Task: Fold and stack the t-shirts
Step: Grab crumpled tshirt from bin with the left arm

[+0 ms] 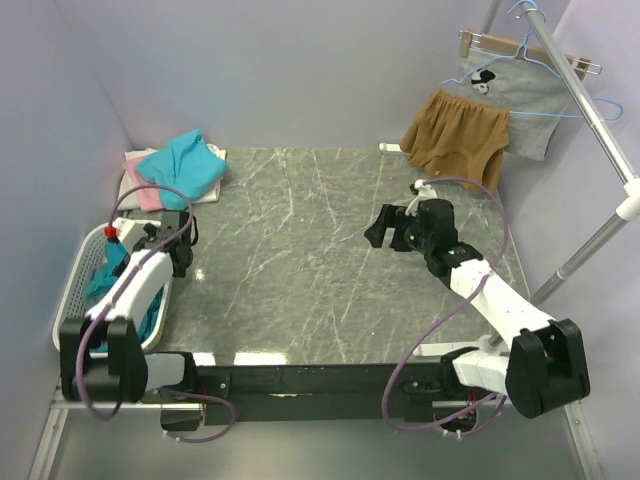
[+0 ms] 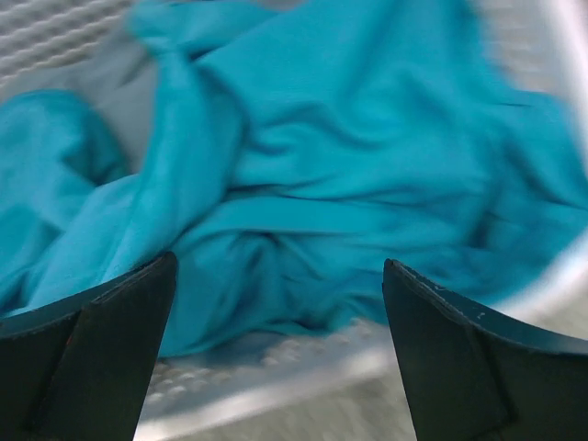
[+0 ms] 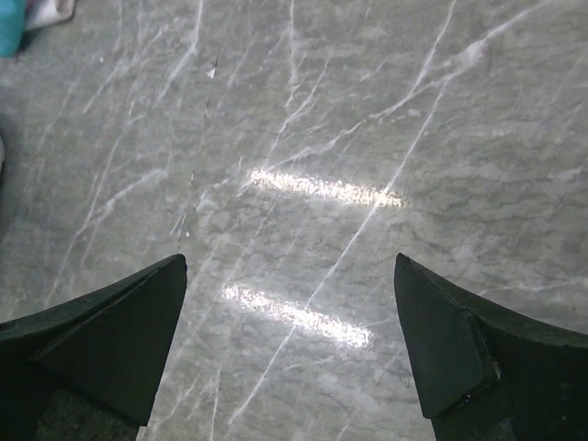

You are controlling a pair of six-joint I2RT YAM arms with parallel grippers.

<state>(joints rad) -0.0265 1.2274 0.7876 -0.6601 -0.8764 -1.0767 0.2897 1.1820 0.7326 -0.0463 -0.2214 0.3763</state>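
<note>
- Your left pincer (image 2: 278, 280) hangs open, its two fingers spread wide with nothing between them, over the one white basket (image 1: 72, 290) at the table's left edge.
- Right under it, crumpled teal t-shirt cloth (image 2: 349, 165) fills the basket. The folds are blurred, so you cannot count the tees in there or read any label.
- Your right pincer (image 3: 289, 276) is open as well and holds nothing. It hovers above the bare grey marble table (image 1: 300, 270), right of centre.
- At the far-left corner of the table you have one pile showing three colours. A teal tee (image 1: 182, 165) lies loosely on top, a pink tee (image 1: 150, 197) is below it, and a white tee (image 1: 133, 158) peeks out underneath.
- At the far-right corner, one pair of tan-brown shorts (image 1: 455, 140) hangs from a hanger.
- Behind the shorts, one grey garment (image 1: 525, 100) hangs below the slanted metal rail (image 1: 590, 110). Its black-and-white print is too small to read.
- Two hangers sit at that rail, one wooden hanger (image 1: 480, 42) and one blue hanger (image 1: 548, 62). You cannot tell which of them carries the grey garment.
</note>
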